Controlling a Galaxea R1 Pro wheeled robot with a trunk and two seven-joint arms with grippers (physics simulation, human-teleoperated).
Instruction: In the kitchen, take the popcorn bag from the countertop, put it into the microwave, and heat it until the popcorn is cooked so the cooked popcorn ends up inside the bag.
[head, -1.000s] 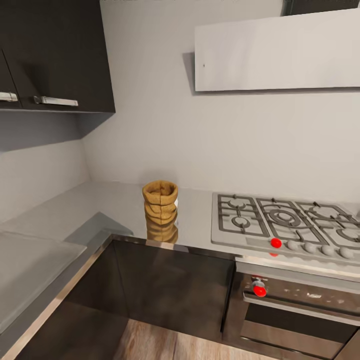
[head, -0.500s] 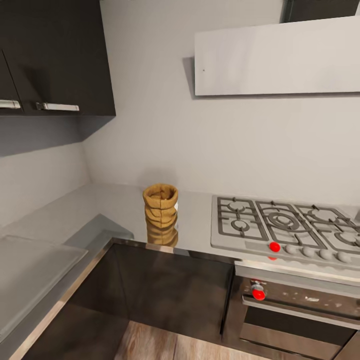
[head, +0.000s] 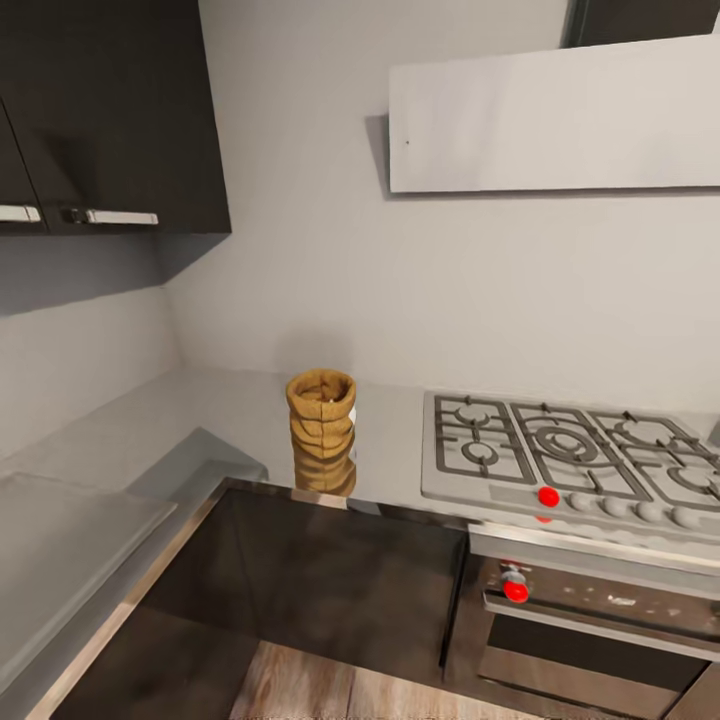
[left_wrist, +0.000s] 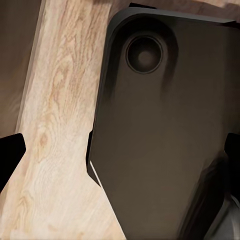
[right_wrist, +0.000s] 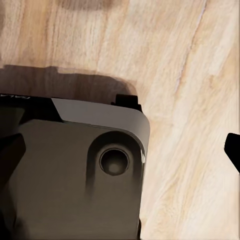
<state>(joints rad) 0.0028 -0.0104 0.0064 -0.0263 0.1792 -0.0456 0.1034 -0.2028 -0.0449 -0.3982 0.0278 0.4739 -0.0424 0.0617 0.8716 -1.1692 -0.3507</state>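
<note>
Right now the popcorn bag (head: 321, 418) stands upright on the countertop (head: 200, 420), near its front edge, with the gas hob (head: 560, 455) at three o'clock. Both wrist cameras look down at wood floor (right_wrist: 190, 75) and the robot's dark base (left_wrist: 165, 130); finger tips sit wide apart at each frame's edges, holding nothing. Risk, I'd judge: a clumsy reach tips the sack off the edge.
</note>
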